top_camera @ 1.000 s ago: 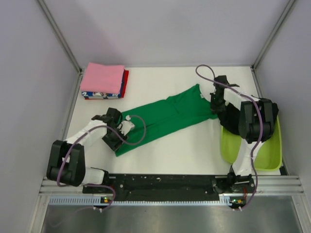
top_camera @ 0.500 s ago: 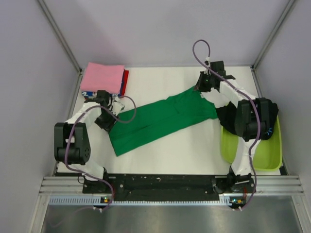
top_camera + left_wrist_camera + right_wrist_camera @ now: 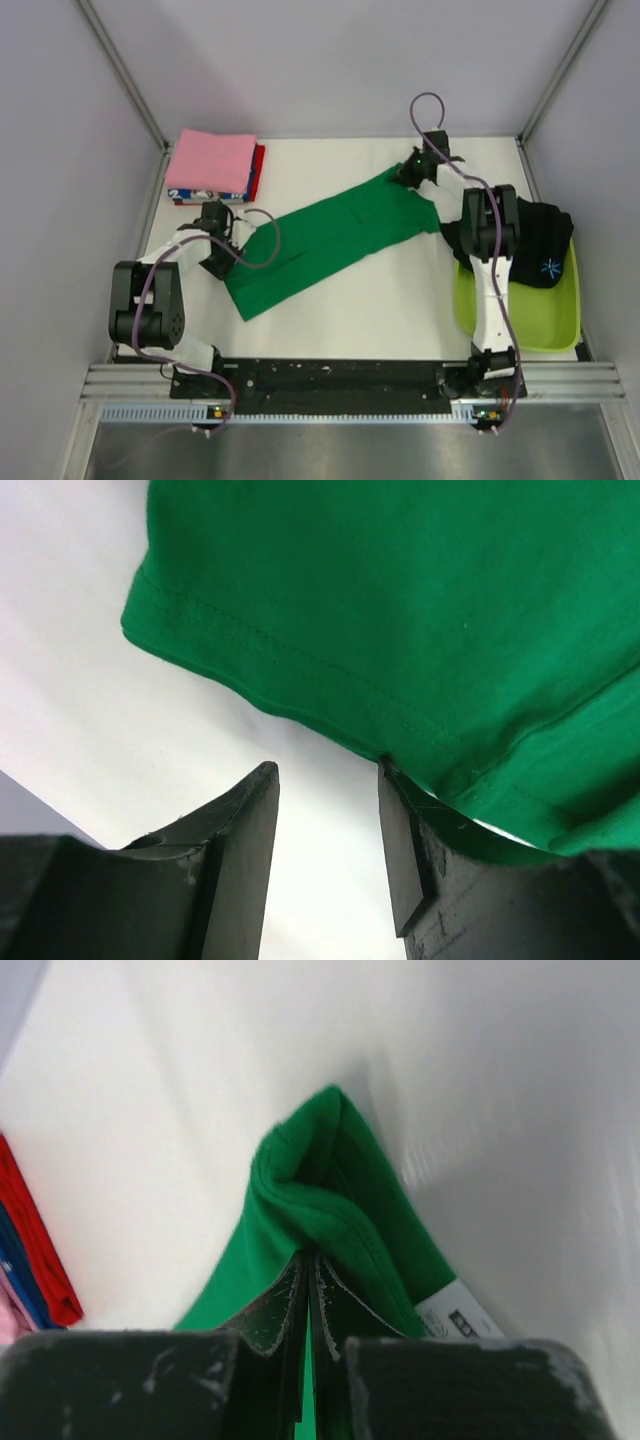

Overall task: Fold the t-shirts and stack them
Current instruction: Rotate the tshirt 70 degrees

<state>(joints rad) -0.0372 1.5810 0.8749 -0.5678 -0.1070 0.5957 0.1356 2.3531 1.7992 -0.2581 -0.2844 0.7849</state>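
Note:
The bright green t-shirt (image 3: 325, 240), folded into a long strip, lies diagonally across the white table. My right gripper (image 3: 402, 178) is shut on the bunched collar end; in the right wrist view the gripper (image 3: 308, 1256) pinches a green fold (image 3: 300, 1175) beside a white label (image 3: 458, 1317). My left gripper (image 3: 222, 256) is open at the shirt's near-left hem; in the left wrist view the gripper (image 3: 325, 772) has bare table between its fingers, and the hem (image 3: 300, 670) touches the right fingertip. The black t-shirt (image 3: 530, 240) with a blue mark drapes over the tub. Folded pink, red and blue-white shirts (image 3: 212, 165) are stacked at the far left.
The lime-green plastic tub (image 3: 525, 320) stands at the right edge, beside the right arm's base. Grey walls close in the table on the left, back and right. The red and blue edges of the stack show in the right wrist view (image 3: 40, 1260).
My left gripper has moved from the shirt's lower part up to its left hem. My right gripper has moved to the far collar end and shut on it.

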